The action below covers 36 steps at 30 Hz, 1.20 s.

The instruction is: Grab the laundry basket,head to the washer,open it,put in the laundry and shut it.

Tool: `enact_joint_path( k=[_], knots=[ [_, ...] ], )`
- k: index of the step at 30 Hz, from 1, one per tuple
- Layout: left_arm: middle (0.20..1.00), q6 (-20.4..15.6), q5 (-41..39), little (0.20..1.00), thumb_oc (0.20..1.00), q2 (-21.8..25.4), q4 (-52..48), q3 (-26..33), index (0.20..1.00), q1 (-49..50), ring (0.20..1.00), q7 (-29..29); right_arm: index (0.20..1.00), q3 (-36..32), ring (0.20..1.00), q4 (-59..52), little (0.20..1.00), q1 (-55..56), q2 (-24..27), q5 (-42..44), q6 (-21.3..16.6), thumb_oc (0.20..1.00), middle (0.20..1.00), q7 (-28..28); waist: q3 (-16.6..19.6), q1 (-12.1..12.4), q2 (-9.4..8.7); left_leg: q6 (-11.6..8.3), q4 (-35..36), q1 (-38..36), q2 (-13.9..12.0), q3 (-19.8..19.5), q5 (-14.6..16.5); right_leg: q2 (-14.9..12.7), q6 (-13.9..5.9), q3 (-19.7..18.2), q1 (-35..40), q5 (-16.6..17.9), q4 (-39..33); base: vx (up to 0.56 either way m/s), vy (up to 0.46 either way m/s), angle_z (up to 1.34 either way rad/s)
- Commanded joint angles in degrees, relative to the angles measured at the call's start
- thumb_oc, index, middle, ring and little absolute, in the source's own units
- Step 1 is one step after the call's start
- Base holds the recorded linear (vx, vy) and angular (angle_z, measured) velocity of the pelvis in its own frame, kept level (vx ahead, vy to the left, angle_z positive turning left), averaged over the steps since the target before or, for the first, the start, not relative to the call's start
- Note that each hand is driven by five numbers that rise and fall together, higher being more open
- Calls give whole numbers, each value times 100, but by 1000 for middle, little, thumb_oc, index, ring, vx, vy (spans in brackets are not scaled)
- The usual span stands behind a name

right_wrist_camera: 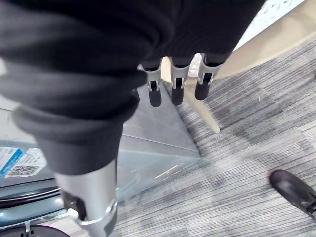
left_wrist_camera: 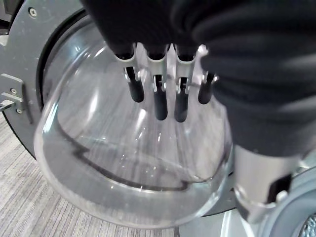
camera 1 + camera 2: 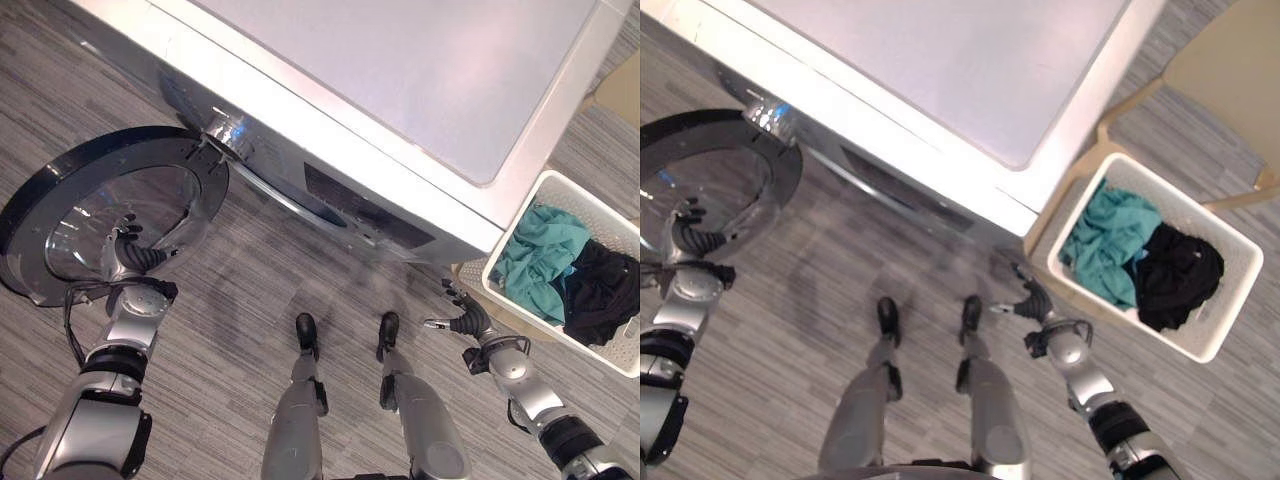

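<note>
the washer [image 3: 400,90] door [image 3: 100,215] is swung wide open, and the left hand [image 3: 130,250] sits right at its glass bowl with fingers [image 2: 159,101] straight and relaxed, gripping nothing. the right hand [image 3: 462,318] hangs near the washer's front corner, fingers loose and empty too. the white laundry basket [image 3: 610,355] sits just beside the washer, raised on a light wooden stand [image 3: 1250,185], teal cloth [image 3: 540,260] and black cloth [image 3: 600,290] piled inside.

The silver washer [image 3: 400,90] stands with its round glass-bowled door [image 3: 105,215] swung wide open at its front. Beside the washer's corner sits the white laundry basket [image 3: 1225,300], holding teal [image 3: 1105,240] and black laundry [image 3: 1180,270].
</note>
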<state>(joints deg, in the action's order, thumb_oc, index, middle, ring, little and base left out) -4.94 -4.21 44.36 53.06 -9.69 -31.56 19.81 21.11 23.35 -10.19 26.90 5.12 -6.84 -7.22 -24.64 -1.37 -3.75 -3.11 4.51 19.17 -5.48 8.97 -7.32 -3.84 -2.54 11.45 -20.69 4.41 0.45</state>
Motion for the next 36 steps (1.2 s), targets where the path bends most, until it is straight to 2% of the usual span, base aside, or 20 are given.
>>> enact_joint_path(
  k=[1, 7, 11, 13, 14, 16, 18, 19, 20, 21, 22, 23, 24, 27, 28, 32, 33, 34, 35, 36],
  knots=[
    [1000, 29, 5, 1000, 1000, 511, 500, 130, 1000, -177, 1000, 42, 1000, 17, 1000, -219, 1000, 144, 13, 195, -271, 1000, 1000, 9, 22, 45, -292, -13, -706, 504, 141, -77, 570, -544, -603, 44, 184, -554, 513, 34, 42, 4],
    [1000, 135, 162, 1000, 1000, 1115, 881, 228, 1000, -493, 1000, 219, 1000, -23, 1000, -296, 1000, 227, 54, 322, -403, 1000, 1000, 34, 6, 57, -392, -26, -749, 524, 110, -91, 635, -510, -640, 62, 189, -500, 470, 27, 4, 1],
    [1000, 105, 185, 1000, 1000, 981, 447, 380, 1000, -41, 1000, 162, 1000, -72, 1000, -267, 1000, 317, -19, 319, -372, 1000, 1000, 80, 147, 55, -388, -2, -769, 381, 114, -13, 719, -522, -646, -40, 257, -499, 471, 57, 12, 1],
    [1000, -17, -50, 1000, 1000, 412, -265, 661, 1000, 749, 1000, 48, 1000, -178, 1000, -337, 1000, 338, -68, 296, -286, 1000, 1000, 87, 233, 48, -364, 103, -866, 202, 115, 171, 730, -539, -589, -145, 235, -465, 686, 21, 54, -10],
    [1000, -12, -48, 1000, 1000, 407, -273, 671, 1000, 773, 1000, 47, 1000, -167, 1000, -336, 1000, 347, -63, 296, -283, 1000, 1000, 88, 257, 47, -353, 63, -853, 124, 107, 134, 868, -522, -626, -181, 292, -577, 706, 68, 67, -33],
    [1000, -60, -137, 1000, 1000, -50, -671, 822, 1000, 1370, 1000, -29, 1000, -273, 1000, -453, 1000, 387, -64, 189, -221, 1000, 1000, 91, 287, 50, -333, 110, -895, -100, 96, 266, 947, -518, -632, -244, 299, -622, 945, 55, 39, -51],
    [1000, -95, -156, 1000, 1000, -597, -1143, 884, 1000, 1982, 1000, -137, 1000, -511, 1000, -730, 1000, 458, 77, -69, -177, 1000, 1000, 70, 344, 41, -297, 171, -870, -373, 41, 519, 864, -538, -599, -192, 299, -586, 1156, 67, -4, -67],
    [1000, -54, -103, 1000, 1000, -1023, -1384, 855, 1000, 2452, 1000, -307, 1000, -686, 1000, -919, 1000, 548, 118, -250, -110, 1000, 1000, 107, 452, 56, -216, 123, -796, -710, 6, 650, 1012, -600, -631, -48, 478, -736, 1158, 179, -32, -83],
    [1000, -51, -100, 1000, 1000, -1031, -1394, 857, 1000, 2465, 1000, -307, 1000, -687, 1000, -931, 1000, 561, 127, -252, -104, 1000, 1000, 108, 446, 60, -209, 122, -790, -732, 5, 655, 1015, -598, -631, -51, 494, -740, 1157, 183, -29, -98],
    [1000, -46, -124, 1000, 1000, -1236, -1402, 875, 1000, 2674, 1000, -377, 1000, -777, 1000, -1023, 1000, 572, 183, -341, -102, 1000, 1000, 106, 512, 89, -158, 90, -746, -885, -68, 831, 1015, -704, -613, 182, 588, -681, 1067, 74, -139, -81],
    [1000, 24, -94, 1000, 1000, -1464, -1228, 855, 1000, 2898, 1000, -486, 1000, -875, 1000, -1218, 1000, 576, 227, -426, -94, 1000, 1000, 152, 602, 115, -71, 28, -738, -1058, -209, 1092, 1005, -896, -574, 633, 630, -559, 976, 73, -140, -72],
    [1000, 22, -92, 1000, 1000, -1473, -1228, 852, 1000, 2903, 1000, -485, 1000, -880, 1000, -1232, 1000, 590, 236, -427, -86, 1000, 1000, 155, 599, 118, -61, 25, -732, -1070, -214, 1094, 1003, -889, -573, 633, 642, -555, 969, 63, -227, -64],
    [1000, 8, -109, 1000, 1000, -1622, -1173, 858, 1000, 3016, 1000, -542, 1000, -920, 1000, -1344, 1000, 588, 314, -540, -118, 1000, 1000, 143, 662, 128, -45, -49, -785, -1181, -313, 1254, 1019, -968, -571, 881, 754, -553, 886, 68, -248, -81],
    [1000, 46, -6, 1000, 1000, -1941, -939, 743, 1000, 3253, 1000, -728, 1000, -998, 1000, -1466, 1000, 741, 459, -951, -73, 1000, 1000, 192, 847, 31, -33, -157, -1076, -1398, -433, 1387, 1124, -829, -513, 763, 1106, -707, 555, 139, -342, -71],
    [1000, 89, -38, 1000, 1000, -2141, -754, 650, 1000, 3289, 1000, -832, 1000, -1028, 1000, -1358, 1000, 833, 537, -1198, -11, 1000, 1000, 119, 930, -50, 7, -355, -1488, -1385, -738, 1526, 1050, -650, -408, 715, 1362, -812, 340, 86, -359, -66],
    [1000, 101, 75, 1000, 1000, -2305, -615, 446, 1000, 3293, 1000, -900, 1000, -843, 1000, -1253, 1000, 717, 684, -1403, 35, 1000, 1000, 117, 910, -83, 101, -539, -2097, -1371, -1088, 1478, 778, -387, -216, 611, 1686, -934, 98, 75, -276, -34],
    [1000, 73, 130, 1000, 1000, -2446, -555, 229, 1000, 3316, 1000, -980, 1000, -643, 1000, -1164, 1000, 511, 809, -1530, 55, 1000, 1000, 107, 920, -66, 157, -569, -2348, -1356, -1068, 1178, 656, -273, -110, 457, 1848, -1031, -10, 85, -115, -53],
    [1000, 38, 107, 1000, 1000, -2505, -521, 125, 1000, 3304, 1000, -1023, 1000, -503, 1000, -1090, 1000, 335, 880, -1602, 77, 1000, 1000, 94, 889, -27, 167, -514, -2413, -1265, -903, 812, 695, -246, -79, 334, 1874, -1053, -43, 54, -168, -97],
    [1000, 3, 171, 1000, 1000, -2629, -369, -126, 1000, 3265, 1000, -1073, 1000, -172, 1000, -859, 1000, -35, 1009, -1925, 96, 1000, 1000, 49, 883, 63, 172, -283, -1914, -923, -319, 218, 921, -235, -93, 151, 1795, -1032, -24, -18, -86, -86],
    [1000, 1, 172, 1000, 1000, -2631, -367, -123, 1000, 3264, 1000, -1072, 1000, -166, 1000, -853, 1000, -42, 1009, -1926, 94, 1000, 1000, 46, 880, 60, 170, -281, -1903, -932, -314, 221, 917, -239, -95, 151, 1797, -1034, -22, 0, -45, -60]
  ],
)
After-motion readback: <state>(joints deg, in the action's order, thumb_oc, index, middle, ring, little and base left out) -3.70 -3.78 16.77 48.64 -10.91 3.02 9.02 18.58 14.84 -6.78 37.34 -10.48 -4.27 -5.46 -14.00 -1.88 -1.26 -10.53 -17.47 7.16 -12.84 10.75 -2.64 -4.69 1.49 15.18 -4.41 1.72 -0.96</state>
